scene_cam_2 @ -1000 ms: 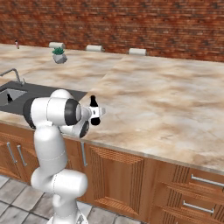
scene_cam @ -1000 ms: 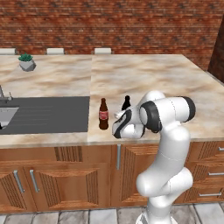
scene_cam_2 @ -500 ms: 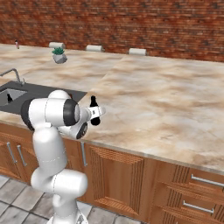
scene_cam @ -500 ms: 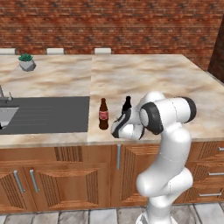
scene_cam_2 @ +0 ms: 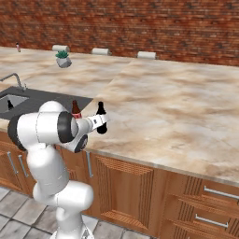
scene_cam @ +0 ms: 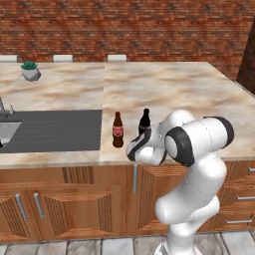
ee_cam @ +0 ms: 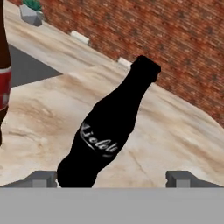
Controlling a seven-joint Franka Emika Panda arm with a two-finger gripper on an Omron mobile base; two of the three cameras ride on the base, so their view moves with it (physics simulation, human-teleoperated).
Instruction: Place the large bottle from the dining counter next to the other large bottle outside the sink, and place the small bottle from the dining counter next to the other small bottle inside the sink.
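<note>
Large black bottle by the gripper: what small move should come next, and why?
Probably back the gripper straight away. The large bottle already stands on the dining counter beside the other large bottle, outside the sink's dark surround, and one fingertip sits apart from it, so the jaws look open.

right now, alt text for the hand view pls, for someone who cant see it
A black cola-style bottle with a white script label fills the centre, leaning in the rolled view, its base between the two open fingertips of the gripper. It stands on beige marbled counter before a brick wall; a red-labelled brown bottle shows at the left edge.
</note>
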